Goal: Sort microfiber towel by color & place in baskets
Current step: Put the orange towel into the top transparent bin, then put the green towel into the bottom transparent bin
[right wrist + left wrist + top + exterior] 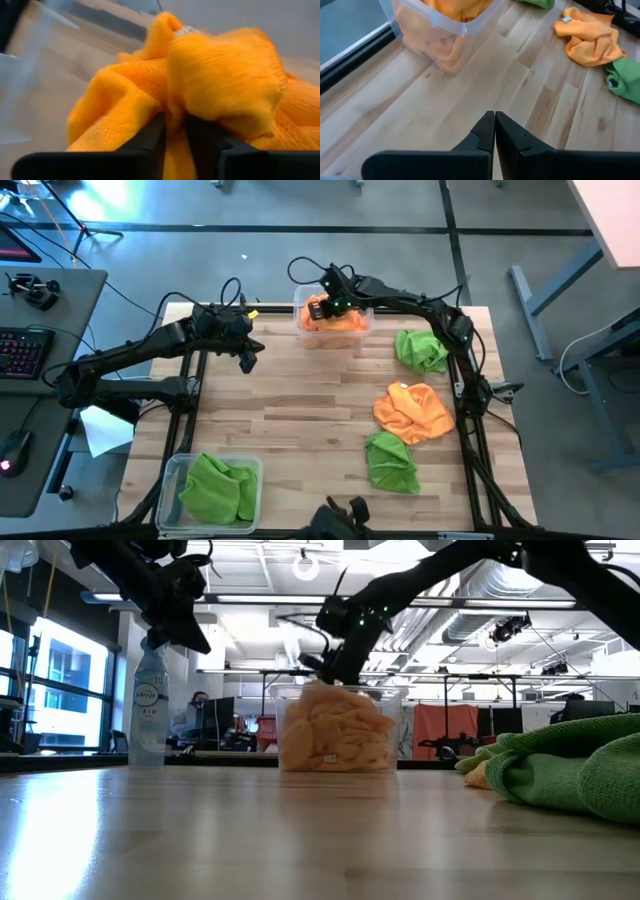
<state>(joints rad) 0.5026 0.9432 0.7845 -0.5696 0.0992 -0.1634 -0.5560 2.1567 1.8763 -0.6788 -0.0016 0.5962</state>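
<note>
A clear basket at the table's far edge holds orange microfiber towels and shows as a full tub in the low view. My right gripper is right over it, shut on an orange towel. A second basket at the near left corner holds green towels. Loose on the right half lie a green towel, an orange towel and another green towel. My left gripper hovers shut over the far left of the table, touching nothing. My right gripper pinches a bunched fold of the orange towel between its two fingers, coming from above and slanting down into the far basket. Several layers are gathered in the pinch. The cloth bulges out beyond the fingertips, over the orange pile in the basket.
A small clear Febreze bottle stands near the far left edge. A white paper sheet lies off the table's left side. Bare wood spreads across the table's middle. A desk with a keyboard stands to the left.
</note>
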